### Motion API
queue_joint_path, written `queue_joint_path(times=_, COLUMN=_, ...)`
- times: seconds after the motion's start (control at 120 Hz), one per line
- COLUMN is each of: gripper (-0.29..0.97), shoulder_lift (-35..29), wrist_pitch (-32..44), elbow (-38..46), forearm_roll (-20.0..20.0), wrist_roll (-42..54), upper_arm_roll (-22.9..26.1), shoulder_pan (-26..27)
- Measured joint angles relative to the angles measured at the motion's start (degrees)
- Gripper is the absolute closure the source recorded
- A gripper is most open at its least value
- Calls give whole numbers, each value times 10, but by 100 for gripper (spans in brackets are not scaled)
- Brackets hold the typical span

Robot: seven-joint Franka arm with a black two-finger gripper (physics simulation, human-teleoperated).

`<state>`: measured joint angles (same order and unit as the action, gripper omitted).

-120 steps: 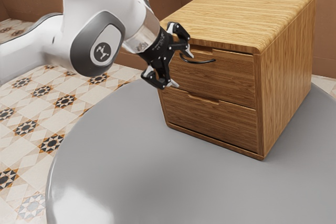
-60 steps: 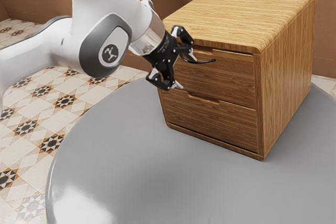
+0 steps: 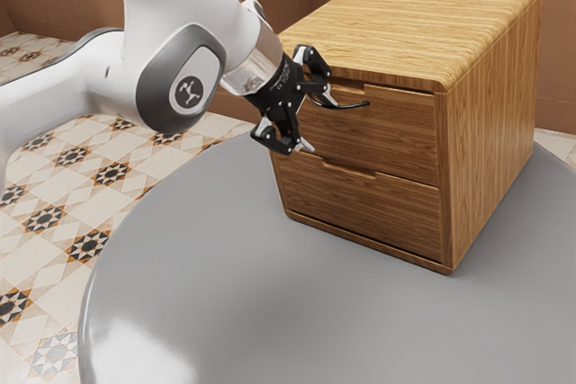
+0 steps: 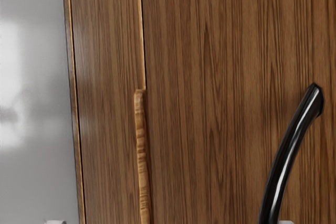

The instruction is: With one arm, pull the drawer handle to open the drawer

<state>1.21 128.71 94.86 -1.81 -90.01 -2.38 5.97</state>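
A wooden cabinet [image 3: 477,105] with two drawers stands on the round grey table [image 3: 270,303]. The top drawer [image 3: 387,137] looks shut and carries a black curved handle [image 3: 349,105], which also appears close up in the wrist view as a handle [image 4: 287,156]. My black gripper [image 3: 312,120] is open at the front's left end in the exterior view. One finger is up beside the handle's left end and the other is lower, near the cabinet's corner. I cannot tell whether the upper finger touches the handle.
The lower drawer [image 3: 369,200] has a wooden lip [image 4: 139,156] instead of a handle. The white arm [image 3: 171,60] reaches in from the exterior view's left, over a patterned tile floor [image 3: 54,186]. Bare grey tabletop lies in front of the cabinet.
Since a second ago my hand has moved toward the exterior view's right, up to the handle's left end. It has hardly moved in the last half second. The drawer has not moved.
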Motion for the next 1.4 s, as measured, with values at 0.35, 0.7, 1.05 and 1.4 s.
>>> queue_joint_path(times=0.35, gripper=35, shoulder_lift=-3, wrist_pitch=-2, elbow=2, forearm_roll=0, wrist_roll=-1, upper_arm_roll=-2, shoulder_pan=2)
queue_joint_path(times=0.7, gripper=55, shoulder_lift=-14, wrist_pitch=-13, elbow=6, forearm_roll=3, wrist_roll=1, upper_arm_roll=-3, shoulder_pan=4)
queue_joint_path(times=1.05, gripper=63, shoulder_lift=-34, wrist_pitch=-29, elbow=21, forearm_roll=3, wrist_roll=2, upper_arm_roll=-5, shoulder_pan=6)
queue_joint_path(times=1.4, gripper=67, shoulder_lift=-58, wrist_pitch=-40, elbow=40, forearm_roll=2, wrist_roll=3, upper_arm_roll=-3, shoulder_pan=8)
